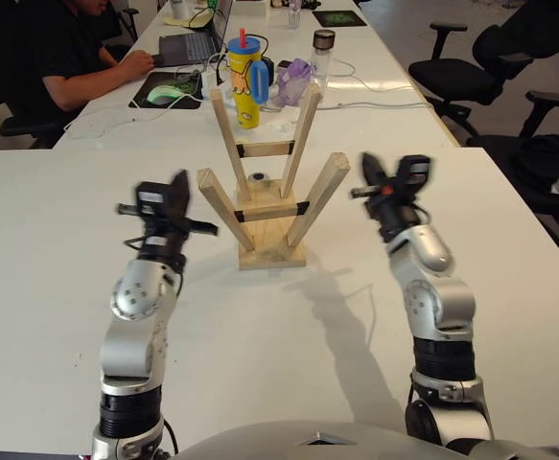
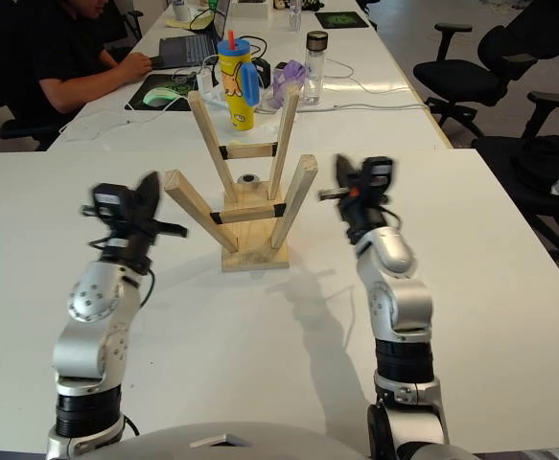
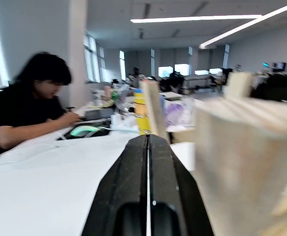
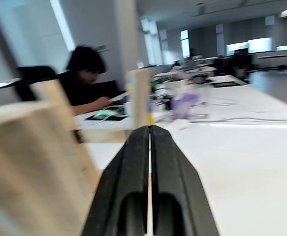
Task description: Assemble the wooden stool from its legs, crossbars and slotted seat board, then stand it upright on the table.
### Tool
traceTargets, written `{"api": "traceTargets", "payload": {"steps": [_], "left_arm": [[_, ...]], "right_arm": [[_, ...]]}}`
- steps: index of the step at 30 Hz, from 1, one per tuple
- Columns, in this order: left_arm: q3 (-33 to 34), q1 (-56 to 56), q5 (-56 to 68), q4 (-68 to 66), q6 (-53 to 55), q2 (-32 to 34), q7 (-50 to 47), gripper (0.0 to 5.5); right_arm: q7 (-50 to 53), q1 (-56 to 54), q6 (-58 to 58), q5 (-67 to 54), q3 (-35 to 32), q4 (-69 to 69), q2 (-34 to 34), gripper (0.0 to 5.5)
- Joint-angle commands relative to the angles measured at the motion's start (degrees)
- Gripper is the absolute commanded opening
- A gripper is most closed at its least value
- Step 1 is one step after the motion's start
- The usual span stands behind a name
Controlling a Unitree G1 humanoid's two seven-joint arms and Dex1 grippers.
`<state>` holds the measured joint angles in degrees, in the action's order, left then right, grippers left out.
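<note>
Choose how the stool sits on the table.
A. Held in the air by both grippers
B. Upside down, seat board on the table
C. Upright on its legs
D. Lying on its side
B: the stool's seat board lies flat on the table and its legs point up, with neither gripper touching it.

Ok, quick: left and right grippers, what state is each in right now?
Left gripper: jaws closed, holding nothing.
Right gripper: jaws closed, holding nothing.
</note>
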<state>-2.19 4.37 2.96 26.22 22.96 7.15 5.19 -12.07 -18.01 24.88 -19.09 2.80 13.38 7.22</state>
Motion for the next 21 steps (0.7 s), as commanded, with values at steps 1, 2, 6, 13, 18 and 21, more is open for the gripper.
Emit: {"api": "traceTargets", "payload": {"steps": [1, 2, 6, 13, 18, 21], "left_arm": [[-4.9, 4.79, -0.74, -4.03, 3.54, -0.51, 2.08, 0.02], [-3.96, 4.74, -1.22, -4.28, 3.89, -0.38, 1.4, 0.02], [1.06, 2.09, -2.13, -6.56, 4.01, 1.78, 0.4, 0.02], [4.87, -2.93, -1.12, -16.1, 3.92, 13.33, 10.93, 0.02], [-3.9, -2.05, 2.96, -16.9, -1.1, 27.38, 38.02, 0.02], [-6.27, -0.57, 4.96, -17.38, 0.3, 31.77, 47.26, 0.02]], "right_arm": [[-5.87, 3.6, 7.65, -3.04, 8.64, 5.03, 0.33, 0.0], [-5.14, 4.83, 8.15, -2.01, 7.79, 4.91, 1.34, 0.0], [-5.57, 7.8, 8.36, 1.71, 4.77, 1.0, 6.79, 0.0], [-6.29, 1.13, 2.27, 2.56, -1.01, -8.68, 6.93, 0.0], [-14.28, -6.41, -7.21, -2.05, -4.92, -18.13, 5.06, 0.0], [-24.33, -8.97, -9.51, -6.01, -4.49, -21.25, 5.19, 0.0]]}}
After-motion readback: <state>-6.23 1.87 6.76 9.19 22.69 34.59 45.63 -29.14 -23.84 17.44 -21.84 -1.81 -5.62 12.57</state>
